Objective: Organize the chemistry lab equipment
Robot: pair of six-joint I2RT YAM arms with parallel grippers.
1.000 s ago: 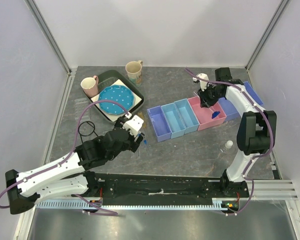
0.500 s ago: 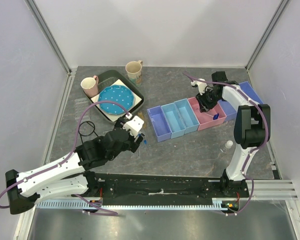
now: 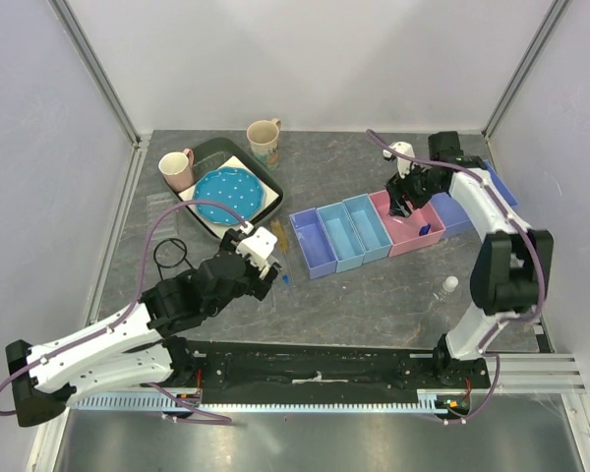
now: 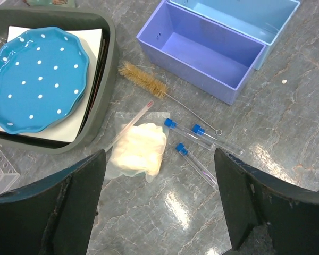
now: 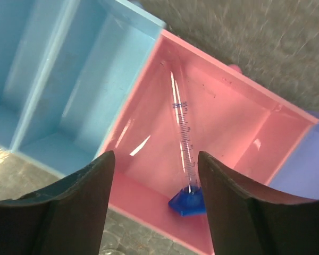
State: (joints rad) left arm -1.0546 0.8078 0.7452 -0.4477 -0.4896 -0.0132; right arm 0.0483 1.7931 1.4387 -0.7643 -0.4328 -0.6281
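Observation:
My right gripper hangs open over the pink bin. In it lies the thin cylinder with its blue hexagonal base against the near wall, clear of both fingers. My left gripper is open above the table. Below it lie the whitish bag and three blue-capped tubes. A thin tube with a red tip rests on the bag's edge. The small flask with white stopper stands near the right arm. A black wire frame lies at the left.
Purple and light blue bins stand in a row left of the pink one. A bristle brush lies by the purple bin. The dark tray holds the dotted blue plate. Two mugs stand behind it.
The right gripper's jaws have spread wide over the pink bin, and the cylinder now lies free inside. The left arm has hardly moved.

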